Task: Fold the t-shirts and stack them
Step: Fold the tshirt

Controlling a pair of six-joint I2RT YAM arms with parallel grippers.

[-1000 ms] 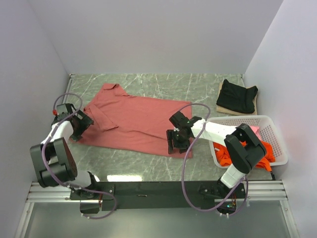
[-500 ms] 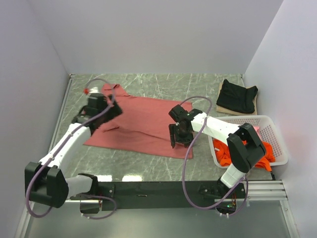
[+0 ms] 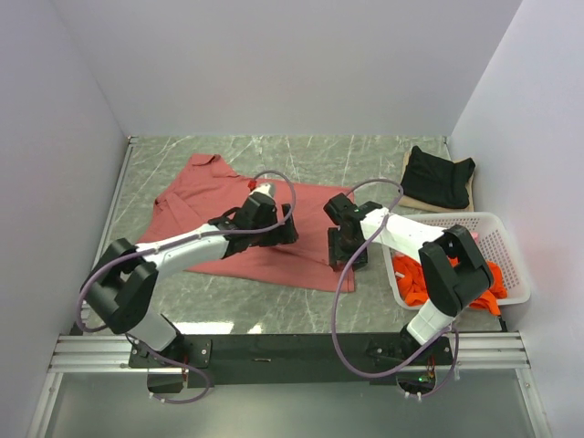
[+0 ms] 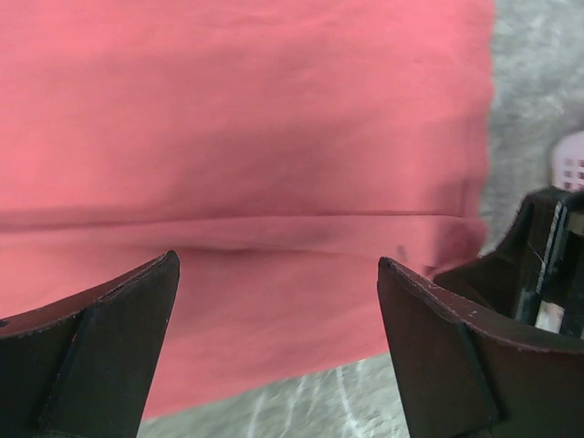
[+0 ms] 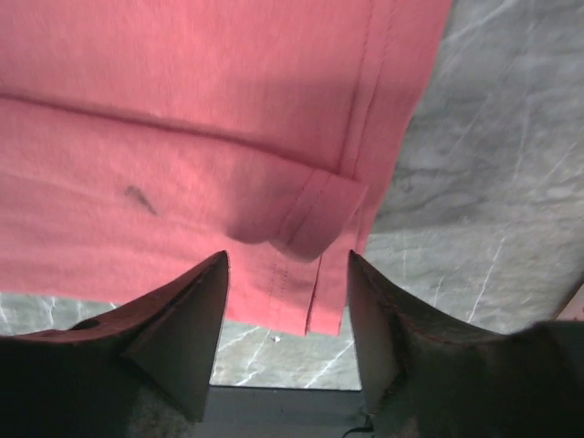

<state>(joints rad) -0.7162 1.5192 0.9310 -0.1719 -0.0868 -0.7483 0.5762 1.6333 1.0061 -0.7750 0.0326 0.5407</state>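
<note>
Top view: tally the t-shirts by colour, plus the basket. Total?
Dusty brick-red cloth t-shirt, spread flat: 1
Black cloth t-shirt, folded, far right: 1
Bright orange cloth t-shirt, in the white plastic lattice basket: 1
Pink cloth t-shirt, only a sliver showing in that basket: 1
That basket: 1
Total: 5 (4 shirts, 1 basket)

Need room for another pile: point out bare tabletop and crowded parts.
Free: the far marble strip between the brick-red t-shirt and back wall, ending at the black t-shirt; the near strip between its hem and the black rail. Crowded: the middle, under the left tool and right tool; the right, filled by the white basket.
</note>
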